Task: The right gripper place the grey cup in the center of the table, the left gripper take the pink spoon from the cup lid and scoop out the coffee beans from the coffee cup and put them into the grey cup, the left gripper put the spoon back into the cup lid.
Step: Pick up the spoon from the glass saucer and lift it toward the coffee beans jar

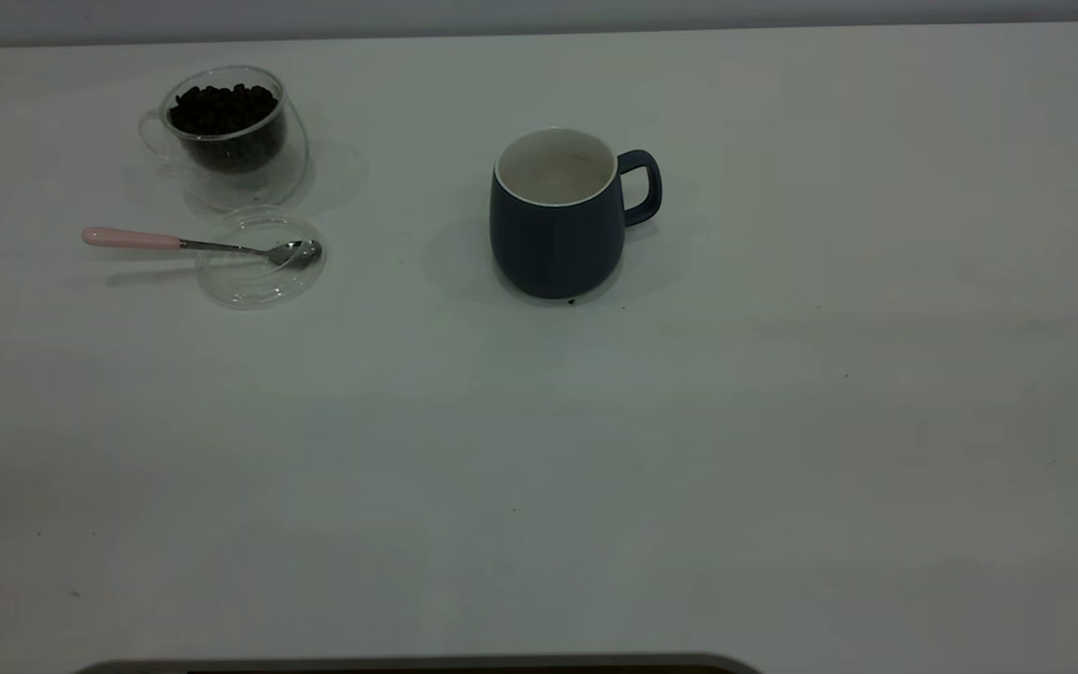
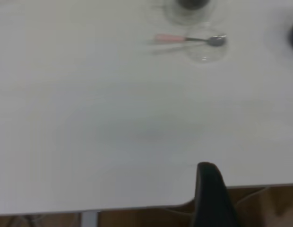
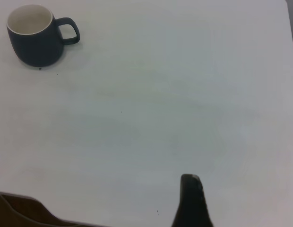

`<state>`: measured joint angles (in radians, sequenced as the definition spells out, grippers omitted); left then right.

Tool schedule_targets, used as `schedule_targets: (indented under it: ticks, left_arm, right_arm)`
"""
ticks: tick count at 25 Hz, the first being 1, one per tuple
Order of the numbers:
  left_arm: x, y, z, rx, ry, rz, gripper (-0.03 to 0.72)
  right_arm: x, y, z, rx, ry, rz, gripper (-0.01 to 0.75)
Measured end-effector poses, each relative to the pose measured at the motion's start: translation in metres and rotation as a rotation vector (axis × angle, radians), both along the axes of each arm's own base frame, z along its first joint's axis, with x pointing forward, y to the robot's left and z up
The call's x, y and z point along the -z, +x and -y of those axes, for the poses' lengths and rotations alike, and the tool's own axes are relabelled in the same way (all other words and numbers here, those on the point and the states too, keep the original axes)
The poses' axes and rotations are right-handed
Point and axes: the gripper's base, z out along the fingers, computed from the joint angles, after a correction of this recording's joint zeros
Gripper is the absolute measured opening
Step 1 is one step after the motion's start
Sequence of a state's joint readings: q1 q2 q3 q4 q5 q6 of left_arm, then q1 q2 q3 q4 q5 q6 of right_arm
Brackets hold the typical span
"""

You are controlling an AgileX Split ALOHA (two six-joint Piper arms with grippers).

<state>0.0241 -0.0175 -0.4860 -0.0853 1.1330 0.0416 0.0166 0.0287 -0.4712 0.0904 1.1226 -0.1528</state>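
Grey cup (image 1: 558,220) sits upright mid-bench (image 1: 782,421), spoon (image 1: 193,244) resting in the lid (image 1: 258,273). Both grippers hang back by the bench edge; can't tell whether either's open or closed.

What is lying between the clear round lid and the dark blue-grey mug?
Nothing: in the exterior view only bare white tabletop separates the clear round lid from the dark blue-grey mug.

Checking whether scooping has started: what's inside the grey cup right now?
The grey cup shows only white inner wall, no beans visible; its bottom is hidden by the rim. The coffee beans fill the coffee cup.
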Motion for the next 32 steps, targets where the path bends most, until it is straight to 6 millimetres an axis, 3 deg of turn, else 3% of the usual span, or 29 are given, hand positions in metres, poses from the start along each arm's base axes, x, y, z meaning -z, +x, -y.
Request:
schedule_targets:
  ticks: [3,6,10,15,18,26,32]
  left_arm:
    - [-0.009,0.007,0.000,-0.025,-0.039,0.001,0.484]
    - [-0.029,0.033,-0.001,-0.045,-0.056,-0.038,0.484]
    - [-0.053,0.087,-0.002,-0.051,-0.054,-0.146,0.513]
    - [-0.071,0.160,-0.002,-0.011,-0.040,-0.253,0.660]
    - [-0.068,0.201,-0.002,0.014,-0.031,-0.347,0.715]
    - [-0.045,0.279,-0.012,0.113,-0.052,-0.490,0.718]
    - [-0.003,0.320,-0.042,0.212,-0.254,-0.521,0.718]
  right_arm:
    - [0.000,0.000,0.000,0.000,0.000,0.000,0.591]
    - [0.000,0.000,0.000,0.000,0.000,0.000,0.591]
    - [0.000,0.000,0.000,0.000,0.000,0.000,0.591]
    - [0.000,0.000,0.000,0.000,0.000,0.000,0.591]
    - [0.000,0.000,0.000,0.000,0.000,0.000,0.591]
    - [0.000,0.000,0.000,0.000,0.000,-0.001,0.591]
    - [0.000,0.000,0.000,-0.001,0.001,-0.001,0.591]
